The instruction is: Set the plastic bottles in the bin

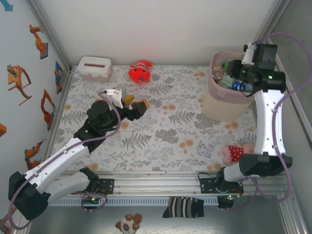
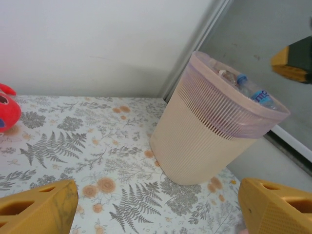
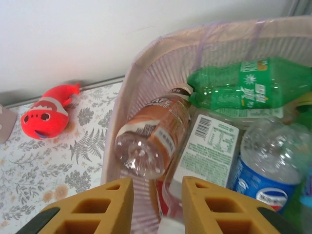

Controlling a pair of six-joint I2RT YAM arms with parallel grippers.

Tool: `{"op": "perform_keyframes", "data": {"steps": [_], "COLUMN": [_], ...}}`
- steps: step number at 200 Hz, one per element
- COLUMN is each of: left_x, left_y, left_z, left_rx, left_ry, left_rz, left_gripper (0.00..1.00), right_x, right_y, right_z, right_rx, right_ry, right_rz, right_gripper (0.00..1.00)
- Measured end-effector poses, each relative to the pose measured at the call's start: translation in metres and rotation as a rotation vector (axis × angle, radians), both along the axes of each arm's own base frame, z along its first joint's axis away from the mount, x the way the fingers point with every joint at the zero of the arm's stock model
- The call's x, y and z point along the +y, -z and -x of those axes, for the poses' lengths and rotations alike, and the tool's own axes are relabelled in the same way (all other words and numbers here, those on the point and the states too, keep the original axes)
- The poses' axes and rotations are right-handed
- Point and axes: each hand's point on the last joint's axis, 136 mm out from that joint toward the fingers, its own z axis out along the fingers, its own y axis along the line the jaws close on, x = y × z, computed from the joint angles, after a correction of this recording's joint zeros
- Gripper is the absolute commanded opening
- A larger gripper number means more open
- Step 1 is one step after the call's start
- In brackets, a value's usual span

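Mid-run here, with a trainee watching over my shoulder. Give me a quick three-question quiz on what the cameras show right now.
1. True or false: the bin lies tipped on its side.
2. The left claw is: A) open, nothing between its fingers; B) shut on nothing; C) shut on a cup.
3. In the right wrist view, what colour is the bottle lying across the far side of the bin?
Key: 1 false, it stands upright. 2 A. 3 green.
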Motion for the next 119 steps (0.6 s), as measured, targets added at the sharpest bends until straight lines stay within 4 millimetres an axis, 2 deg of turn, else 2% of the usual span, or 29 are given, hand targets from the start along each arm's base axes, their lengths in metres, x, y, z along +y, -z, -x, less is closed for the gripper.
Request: {"op": "perform_keyframes", "data": {"steps": [18, 25, 31, 54, 68, 74, 82, 119], "left_x": [0.002, 0.004, 0.005, 0.014, 0.02, 0.023, 0.026, 0.052], "left_y": [0.005, 0.007, 0.009, 0.018, 0.026, 0.03, 0.036, 0.061], "left_z": [-0.003, -0.005, -0.006, -0.014, -0.021, -0.023, -0.026, -0.041], "left_rx": [0.004, 0.004, 0.006, 0.011, 0.011, 0.012, 0.017, 0.041], "left_ry": [-0.017, -0.028, -0.039, -0.093, -0.13, -0.144, -0.161, -0.281], "left_rz": [-0.034, -0.051, -0.068, -0.146, -0.202, -0.228, -0.261, -0.401], "left_gripper": [0.85, 0.85, 0.86, 0.9, 0.96, 1.0, 0.97, 0.97], "right_x": [-0.002, -0.003, -0.004, -0.009, -0.014, -0.016, -0.02, -0.03], "right_y": [0.0, 0.004, 0.008, 0.036, 0.057, 0.067, 0.08, 0.142], "right_z": [0.024, 0.034, 0.04, 0.067, 0.081, 0.086, 0.092, 0.11], "right_rx": [-0.012, -0.009, -0.005, 0.034, 0.062, 0.074, 0.089, 0.097], "right_ry": [0.018, 0.029, 0.033, 0.065, 0.092, 0.108, 0.123, 0.166], "right_rz": [0.014, 0.015, 0.024, 0.04, 0.057, 0.063, 0.081, 0.135], "right_gripper": [0.41, 0.48, 0.58, 0.8, 0.99, 1.0, 1.0, 0.99]}}
